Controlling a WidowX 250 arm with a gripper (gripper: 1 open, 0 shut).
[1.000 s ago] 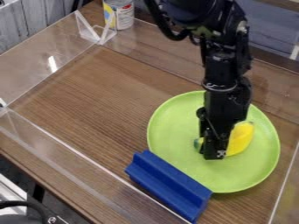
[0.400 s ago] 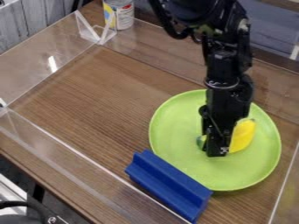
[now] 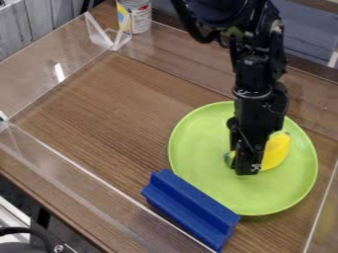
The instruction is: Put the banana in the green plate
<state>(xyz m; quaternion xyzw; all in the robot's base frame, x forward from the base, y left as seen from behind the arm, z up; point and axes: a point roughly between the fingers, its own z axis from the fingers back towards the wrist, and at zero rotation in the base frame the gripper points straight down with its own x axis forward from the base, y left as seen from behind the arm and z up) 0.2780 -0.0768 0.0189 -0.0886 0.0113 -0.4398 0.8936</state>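
The lime-green plate (image 3: pixel 199 148) lies at the right of the wooden table. The black arm reaches straight down over it, and my gripper (image 3: pixel 246 164) is low above the plate's middle. The yellow banana (image 3: pixel 275 153) stands against the right side of the fingers, just over the plate's surface, and part of it is hidden behind them. The gripper is shut, and the banana appears pinched around its middle.
A blue ridged block (image 3: pixel 189 208) lies just in front of the plate's left edge. Clear plastic walls (image 3: pixel 53 69) ring the table. A white bottle (image 3: pixel 132 15) stands at the back, beyond the wall.
The gripper and the banana have shifted together slightly to the right and up over the plate. The plate has also shifted slightly right and up; the blue block has not moved.
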